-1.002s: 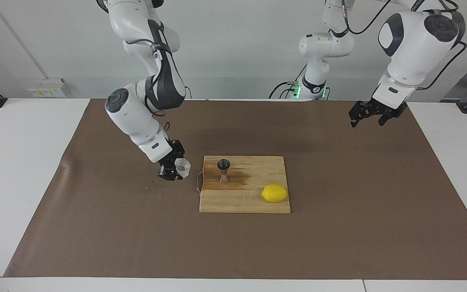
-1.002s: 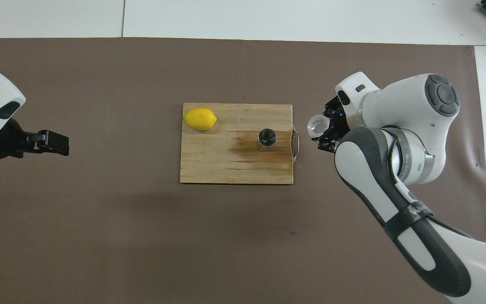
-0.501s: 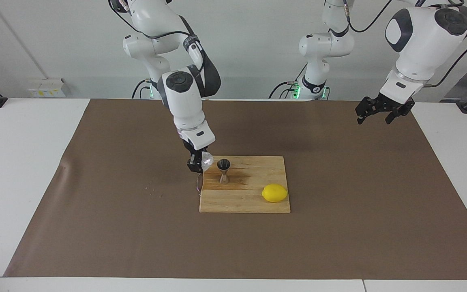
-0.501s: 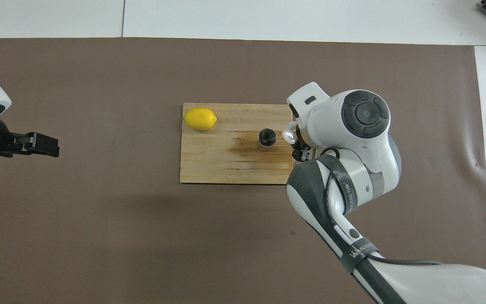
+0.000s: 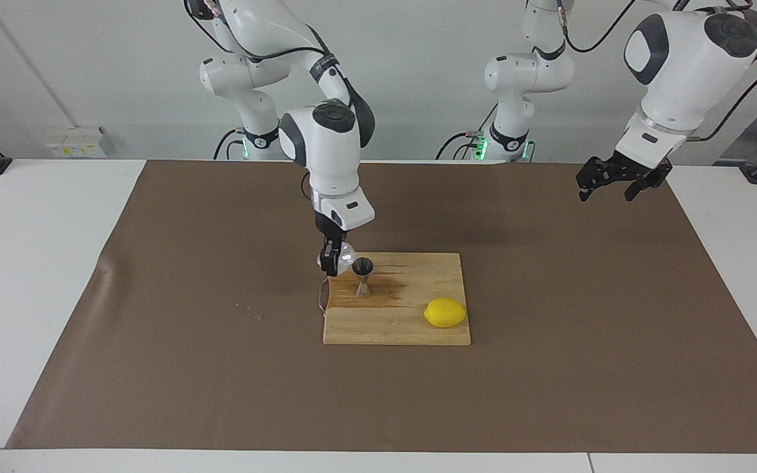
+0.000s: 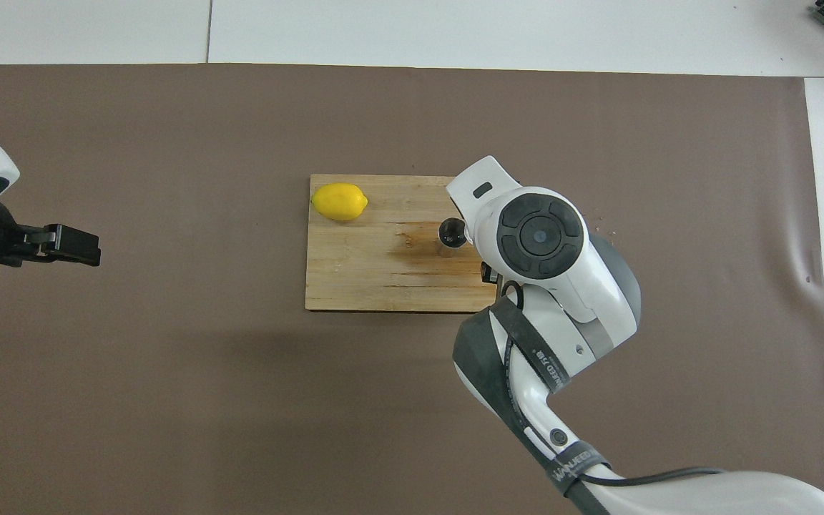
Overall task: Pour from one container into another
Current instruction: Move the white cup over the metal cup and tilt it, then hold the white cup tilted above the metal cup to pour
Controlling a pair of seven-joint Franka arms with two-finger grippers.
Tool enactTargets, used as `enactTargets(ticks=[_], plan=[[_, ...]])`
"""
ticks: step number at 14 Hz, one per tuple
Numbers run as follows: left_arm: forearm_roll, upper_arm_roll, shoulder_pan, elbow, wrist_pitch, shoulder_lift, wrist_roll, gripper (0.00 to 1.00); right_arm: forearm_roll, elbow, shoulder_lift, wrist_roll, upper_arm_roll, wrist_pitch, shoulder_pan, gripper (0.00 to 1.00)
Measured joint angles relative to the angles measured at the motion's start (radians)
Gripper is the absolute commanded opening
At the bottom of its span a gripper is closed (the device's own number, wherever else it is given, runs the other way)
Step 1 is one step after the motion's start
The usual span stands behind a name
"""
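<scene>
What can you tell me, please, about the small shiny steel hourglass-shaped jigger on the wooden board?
The small shiny steel hourglass-shaped jigger is two cones joined at a narrow waist, its dark open mouth facing up. It stands upright on the wooden cutting board, at the board's end toward the right arm, on a darker stained patch. The right gripper holds a translucent whitish cup just beside its rim; contact cannot be told.

One small translucent-white ridged cup (image 5: 346, 251), one shiny steel hourglass jigger (image 5: 363, 277), one yellow lemon (image 5: 445, 313), one wooden cutting board (image 5: 411, 328), one brown paper mat (image 5: 549, 368), two grippers
</scene>
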Motion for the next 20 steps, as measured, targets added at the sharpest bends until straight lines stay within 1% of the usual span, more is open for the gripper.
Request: enactTargets(ticks=[4, 10, 14, 20], plan=[[0.0, 0.0, 0.0, 0.0, 0.0, 0.0, 0.0, 1.0, -0.088, 0.0, -0.007, 0.027, 0.0, -0.013, 0.026, 0.31], [0.0, 0.0, 0.0, 0.0, -0.017, 0.0, 0.0, 1.0, -0.183, 0.0, -0.011, 0.035, 0.0, -0.015, 0.049, 0.32], [0.0, -0.004, -0.002, 0.009, -0.056, -0.011, 0.004, 1.0, -0.203, 0.0, -0.016, 0.045, 0.0, -0.017, 0.055, 0.32], [0.0, -0.002, -0.001, 0.013, -0.07, -0.021, 0.004, 1.0, -0.255, 0.0, -0.017, 0.07, 0.0, -0.017, 0.061, 0.32]])
